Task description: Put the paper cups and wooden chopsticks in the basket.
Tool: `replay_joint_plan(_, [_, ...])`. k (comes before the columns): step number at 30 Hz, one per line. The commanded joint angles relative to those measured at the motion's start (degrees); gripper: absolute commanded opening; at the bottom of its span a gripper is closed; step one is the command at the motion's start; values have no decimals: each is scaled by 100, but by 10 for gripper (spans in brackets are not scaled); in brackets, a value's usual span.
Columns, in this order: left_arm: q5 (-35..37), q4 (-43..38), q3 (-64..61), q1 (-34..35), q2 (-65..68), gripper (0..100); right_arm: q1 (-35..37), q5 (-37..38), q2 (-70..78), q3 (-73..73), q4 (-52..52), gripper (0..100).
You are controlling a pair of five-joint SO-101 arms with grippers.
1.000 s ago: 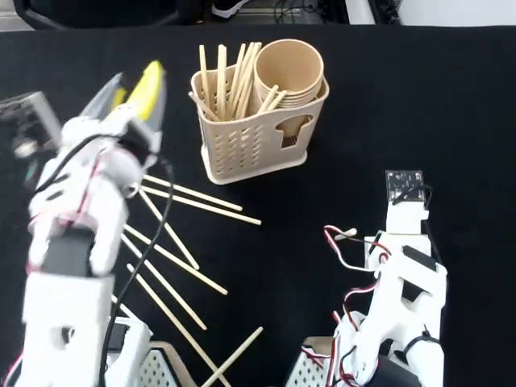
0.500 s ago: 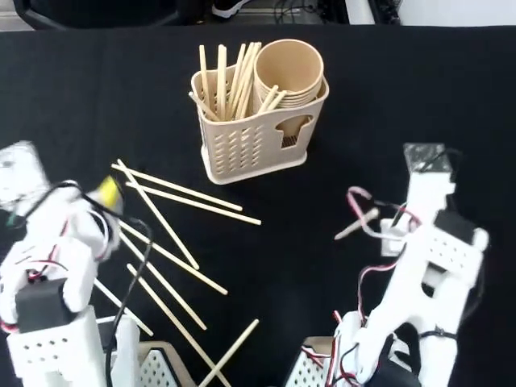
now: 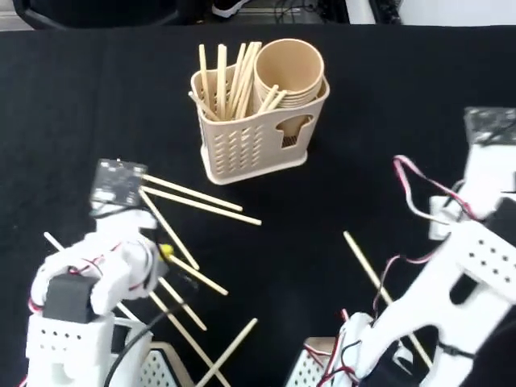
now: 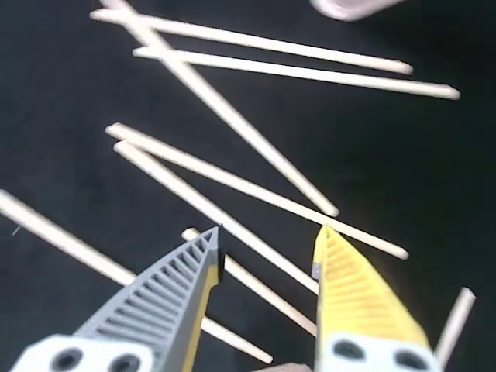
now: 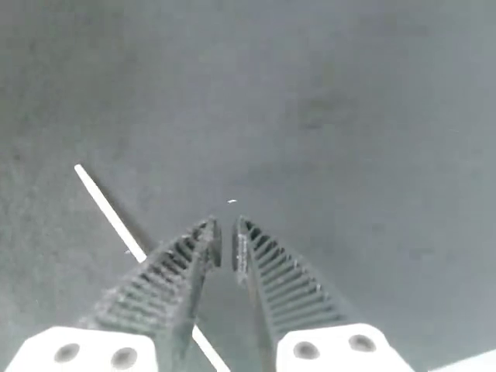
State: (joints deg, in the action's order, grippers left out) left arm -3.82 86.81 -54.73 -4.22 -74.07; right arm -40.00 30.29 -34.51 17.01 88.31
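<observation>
Now left hand [image 4: 269, 231] spreads released above loose chopsticks [image 4: 232, 180]; right hand [image 5: 225, 222] is clenched.

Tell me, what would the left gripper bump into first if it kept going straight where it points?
Probably the loose chopstick lying just ahead of the open left gripper, then the black table under it; depth is unclear.

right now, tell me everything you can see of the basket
The basket is cream plastic with slotted walls and a keyhole-shaped cut-out on one side. It stands upright on the black table, at the far middle. Inside it wooden chopsticks lean, with stacked paper cups beside them. Nothing else touches it.
</observation>
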Motion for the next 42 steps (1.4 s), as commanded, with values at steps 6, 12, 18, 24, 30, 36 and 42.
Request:
replay_joint_plan(6, [-62,9,251,-1824,1073,202,-422,492,-101,-1165,818,54])
replay_joint_plan(12, [-809,-123,382,-2844,2787,202,-440,1134,-127,-418,747,54])
replay_joint_plan(18, [-914,-1257,-110,-3503,4158,206,-589,1345,-136,391,-9,54])
replay_joint_plan(24, [-431,-1433,-40,-4084,3974,207,-589,1345,-136,857,-440,54])
replay_joint_plan(30, [149,-2198,-435,-4945,3534,207,-589,1574,-136,1279,-879,54])
replay_joint_plan(36, [651,-3314,-1007,-5095,3631,208,-589,1626,-136,1675,-1327,54])
replay_joint_plan(42, [756,-3402,-884,-4901,3965,202,-571,1635,-136,1692,-1477,54])
